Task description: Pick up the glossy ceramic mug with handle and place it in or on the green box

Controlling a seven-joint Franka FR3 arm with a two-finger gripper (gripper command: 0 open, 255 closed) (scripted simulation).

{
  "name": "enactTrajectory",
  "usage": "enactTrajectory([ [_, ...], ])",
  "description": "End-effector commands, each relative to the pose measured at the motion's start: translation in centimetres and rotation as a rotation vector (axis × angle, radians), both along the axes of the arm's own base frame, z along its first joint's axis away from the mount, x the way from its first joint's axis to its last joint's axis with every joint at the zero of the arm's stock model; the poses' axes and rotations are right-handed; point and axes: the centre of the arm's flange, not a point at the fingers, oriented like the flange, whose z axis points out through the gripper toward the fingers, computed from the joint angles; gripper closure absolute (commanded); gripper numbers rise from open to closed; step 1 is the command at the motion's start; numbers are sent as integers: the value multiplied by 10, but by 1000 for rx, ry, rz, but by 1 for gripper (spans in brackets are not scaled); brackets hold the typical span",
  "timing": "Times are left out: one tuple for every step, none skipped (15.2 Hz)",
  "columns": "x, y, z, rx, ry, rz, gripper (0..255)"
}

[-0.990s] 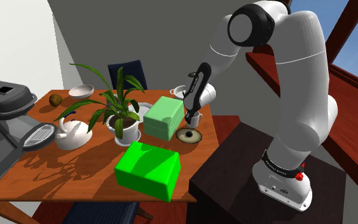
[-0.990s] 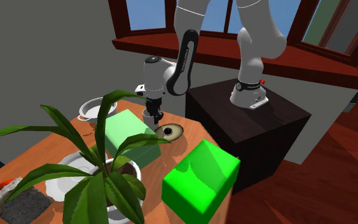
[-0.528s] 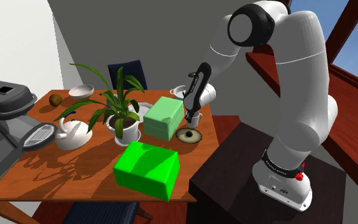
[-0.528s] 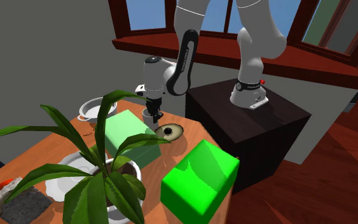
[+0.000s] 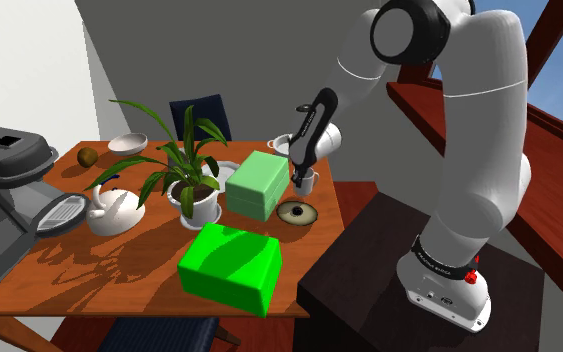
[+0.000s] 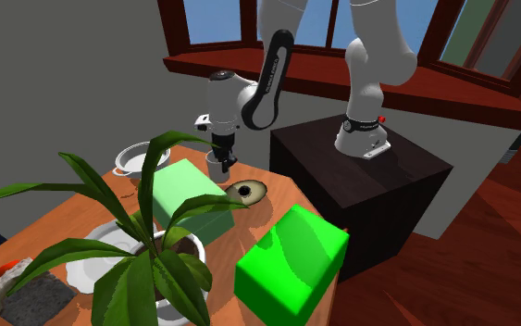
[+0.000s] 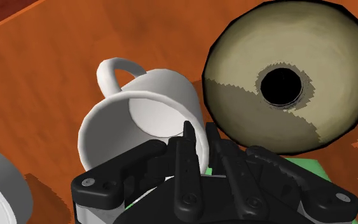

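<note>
A white mug with a loop handle hangs just above the wooden table, between the pale green box and the table's edge. My gripper is shut on the mug's rim, one finger inside the cup and one outside. In the shoulder view the gripper points down at the mug. In the second exterior view the mug hangs under the gripper, beside the pale green box. A bright green box lies nearer the table's front; the second exterior view has that bright green box low at its right.
An olive round disc with a dark hole lies right beside the mug. A potted plant, a white teapot, a white bowl, a white pan and a brown ball stand on the table. The dark stand adjoins the table.
The fingers have closed on the mug's rim. The arm has risen a little and the mug has come slightly up off the table.
</note>
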Motion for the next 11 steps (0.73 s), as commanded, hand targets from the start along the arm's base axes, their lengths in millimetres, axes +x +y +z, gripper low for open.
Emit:
enactTrajectory([
  [0,0,10,0,0,0,255],
  [0,0,16,0,0,0,255],
  [0,0,21,0,0,0,255],
  [0,0,26,0,0,0,255],
  [0,0,32,0,0,0,255],
  [0,0,37,0,0,0,255],
  [0,0,42,0,0,0,255],
  [0,0,47,0,0,0,255],
  [0,0,53,0,0,0,255],
  [0,0,58,0,0,0,255],
  [0,0,63,0,0,0,255],
])
